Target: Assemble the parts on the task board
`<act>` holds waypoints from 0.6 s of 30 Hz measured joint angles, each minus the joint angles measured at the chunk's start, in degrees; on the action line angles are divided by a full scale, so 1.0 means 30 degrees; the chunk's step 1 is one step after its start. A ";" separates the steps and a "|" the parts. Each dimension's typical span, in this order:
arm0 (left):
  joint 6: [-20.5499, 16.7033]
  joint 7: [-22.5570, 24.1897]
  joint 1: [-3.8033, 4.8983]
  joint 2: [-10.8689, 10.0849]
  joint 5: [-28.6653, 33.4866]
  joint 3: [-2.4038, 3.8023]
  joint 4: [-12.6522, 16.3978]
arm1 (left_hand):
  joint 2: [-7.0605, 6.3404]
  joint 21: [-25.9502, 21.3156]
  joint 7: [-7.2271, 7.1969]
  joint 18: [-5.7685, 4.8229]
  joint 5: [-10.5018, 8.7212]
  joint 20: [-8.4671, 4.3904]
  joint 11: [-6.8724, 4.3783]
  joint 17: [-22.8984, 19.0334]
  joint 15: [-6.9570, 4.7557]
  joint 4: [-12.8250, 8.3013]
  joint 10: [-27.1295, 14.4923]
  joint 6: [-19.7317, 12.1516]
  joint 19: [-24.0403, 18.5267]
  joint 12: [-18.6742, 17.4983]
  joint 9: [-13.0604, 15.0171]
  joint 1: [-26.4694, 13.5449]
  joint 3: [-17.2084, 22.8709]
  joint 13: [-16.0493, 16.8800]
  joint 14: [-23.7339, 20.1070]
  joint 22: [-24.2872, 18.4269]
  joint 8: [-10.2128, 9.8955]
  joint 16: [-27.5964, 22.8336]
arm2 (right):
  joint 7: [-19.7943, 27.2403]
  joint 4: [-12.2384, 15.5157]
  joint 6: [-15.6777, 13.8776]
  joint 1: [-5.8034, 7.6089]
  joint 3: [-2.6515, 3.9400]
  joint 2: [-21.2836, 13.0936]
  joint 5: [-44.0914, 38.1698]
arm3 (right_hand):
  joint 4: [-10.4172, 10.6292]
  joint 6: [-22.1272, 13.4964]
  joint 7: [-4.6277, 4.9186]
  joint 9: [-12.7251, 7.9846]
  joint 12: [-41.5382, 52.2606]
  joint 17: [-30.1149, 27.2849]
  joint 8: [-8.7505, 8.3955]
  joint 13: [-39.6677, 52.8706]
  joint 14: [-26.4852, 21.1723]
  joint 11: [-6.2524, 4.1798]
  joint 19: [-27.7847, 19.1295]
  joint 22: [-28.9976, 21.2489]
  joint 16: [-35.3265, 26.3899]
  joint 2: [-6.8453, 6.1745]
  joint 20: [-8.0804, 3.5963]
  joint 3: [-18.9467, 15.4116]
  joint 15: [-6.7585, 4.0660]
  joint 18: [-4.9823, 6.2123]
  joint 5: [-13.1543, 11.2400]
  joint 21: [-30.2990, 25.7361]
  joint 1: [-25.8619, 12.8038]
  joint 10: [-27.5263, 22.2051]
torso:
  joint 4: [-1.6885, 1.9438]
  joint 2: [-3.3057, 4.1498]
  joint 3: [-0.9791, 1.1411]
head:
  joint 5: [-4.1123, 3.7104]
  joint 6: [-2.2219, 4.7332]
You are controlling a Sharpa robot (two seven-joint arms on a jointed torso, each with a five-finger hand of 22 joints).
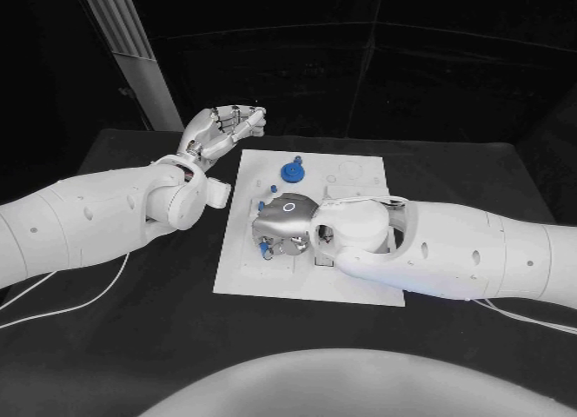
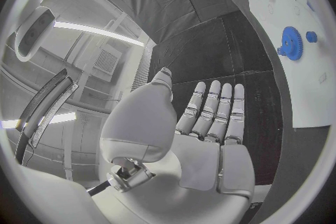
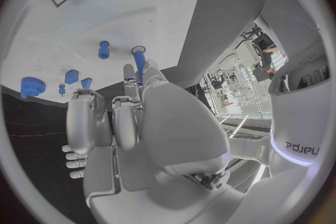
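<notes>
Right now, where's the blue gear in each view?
Head view: blue gear on the far part of the task board, beyond the right hand.
Left wrist view: gear on the board, past the left hand.
Right wrist view: gear at the board's edge.
Shared landmark: the white board.

arms (image 1: 76,221): white, smooth | hands (image 1: 223,128): silver | cables: white

A white board (image 1: 364,287) is seen on a black table (image 1: 138,347). Blue is shown by the gear (image 1: 293,170) and the peg (image 3: 139,59); the hands (image 1: 285,221) appear silver, perhaps grey.
</notes>
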 measured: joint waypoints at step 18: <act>0.0000 0.0000 0.0000 0.0011 0.0000 0.0000 -0.0005 | 0.0068 0.0000 -0.0068 -0.0001 0.0000 0.0000 0.0000 -0.0019 0.0000 0.0000 0.0001 -0.0067 0.0000 0.0000 0.0000 -0.0068 0.0000 0.0002 0.0000 0.0003 0.0067 0.0000 | -0.0035 -0.0314 0.0540 0.0060 0.0072 0.0347 0.0006 | 0.0026 -0.0139 0.0060 -0.0053 -0.0201 0.0001 -0.0021 0.0001 0.0000 -0.0001 0.0000 0.0000 0.0000 -0.0003 0.0000 -0.0026 0.0000 -0.0001 -0.0007 -0.0098 0.0000 0.0001 | 0.0005 0.0000 0.0005 | -0.0141 0.0000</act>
